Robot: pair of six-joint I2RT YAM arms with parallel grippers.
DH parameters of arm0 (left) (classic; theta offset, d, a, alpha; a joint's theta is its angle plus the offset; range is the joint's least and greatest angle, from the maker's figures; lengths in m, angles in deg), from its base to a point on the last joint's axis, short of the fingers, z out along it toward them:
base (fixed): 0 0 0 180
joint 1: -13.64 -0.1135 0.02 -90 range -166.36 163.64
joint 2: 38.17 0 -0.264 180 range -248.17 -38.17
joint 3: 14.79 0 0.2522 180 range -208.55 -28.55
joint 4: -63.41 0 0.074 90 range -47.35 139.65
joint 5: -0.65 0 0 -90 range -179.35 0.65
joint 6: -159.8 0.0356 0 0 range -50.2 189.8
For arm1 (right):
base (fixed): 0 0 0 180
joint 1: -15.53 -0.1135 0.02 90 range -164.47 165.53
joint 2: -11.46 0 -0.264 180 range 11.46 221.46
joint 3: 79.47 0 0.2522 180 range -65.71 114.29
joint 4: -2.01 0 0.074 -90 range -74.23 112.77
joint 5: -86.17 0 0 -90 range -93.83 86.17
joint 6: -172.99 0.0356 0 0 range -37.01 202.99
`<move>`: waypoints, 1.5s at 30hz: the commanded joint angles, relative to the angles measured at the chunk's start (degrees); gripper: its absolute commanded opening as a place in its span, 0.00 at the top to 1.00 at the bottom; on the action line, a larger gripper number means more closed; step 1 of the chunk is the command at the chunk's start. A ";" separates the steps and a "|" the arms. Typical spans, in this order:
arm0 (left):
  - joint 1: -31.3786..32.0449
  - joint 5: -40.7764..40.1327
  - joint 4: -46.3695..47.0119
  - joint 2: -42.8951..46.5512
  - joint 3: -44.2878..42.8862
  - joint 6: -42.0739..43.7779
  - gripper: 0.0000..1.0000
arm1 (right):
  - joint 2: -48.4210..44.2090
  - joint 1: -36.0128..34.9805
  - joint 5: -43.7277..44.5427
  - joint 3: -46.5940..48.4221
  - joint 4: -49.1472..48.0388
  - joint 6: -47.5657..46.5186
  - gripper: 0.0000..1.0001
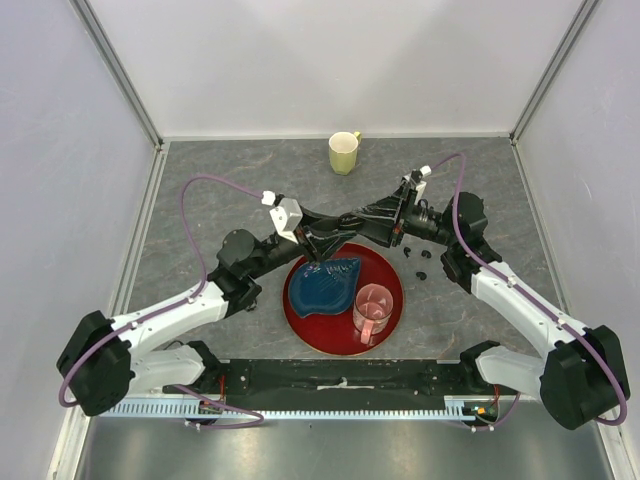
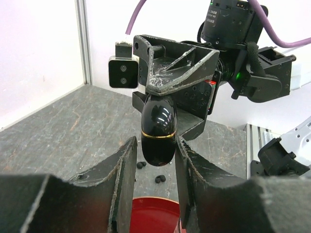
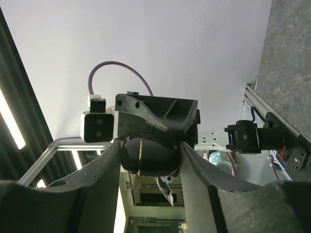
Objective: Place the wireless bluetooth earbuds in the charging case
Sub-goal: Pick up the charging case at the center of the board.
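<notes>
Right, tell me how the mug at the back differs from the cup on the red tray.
The mug is pale yellow-green and opaque; the cup is pink and see-through. The mug stands on the bare table near the far wall; the cup stands on the red tray, beside the blue dish. Both stand upright, open end up.

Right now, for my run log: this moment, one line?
left hand: letting go of glossy black pebble-shaped case | right hand: shut on case | tiny black earbuds: on table
</notes>
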State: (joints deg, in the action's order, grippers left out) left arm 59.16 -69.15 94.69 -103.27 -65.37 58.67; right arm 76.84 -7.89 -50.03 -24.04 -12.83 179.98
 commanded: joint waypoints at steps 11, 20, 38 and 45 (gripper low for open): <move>1.86 -0.08 19.03 -2.84 2.81 1.03 0.56 | -0.52 -0.31 -1.35 -0.10 -6.12 3.73 0.74; 2.47 0.80 19.39 -4.95 1.57 0.32 0.56 | -0.61 -0.31 -1.35 -0.80 -6.82 4.08 0.73; 3.79 -1.31 20.62 -7.15 0.26 1.38 0.73 | -0.35 -0.31 -1.79 -1.50 -7.35 4.00 0.73; 3.88 -2.45 20.62 -7.06 0.69 1.12 0.94 | -0.78 -0.22 -1.27 -2.91 -6.47 2.77 0.67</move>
State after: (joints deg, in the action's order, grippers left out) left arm 62.26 -70.48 112.04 -109.85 -62.73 58.65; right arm 76.82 -7.89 -51.78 -25.95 -18.01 182.89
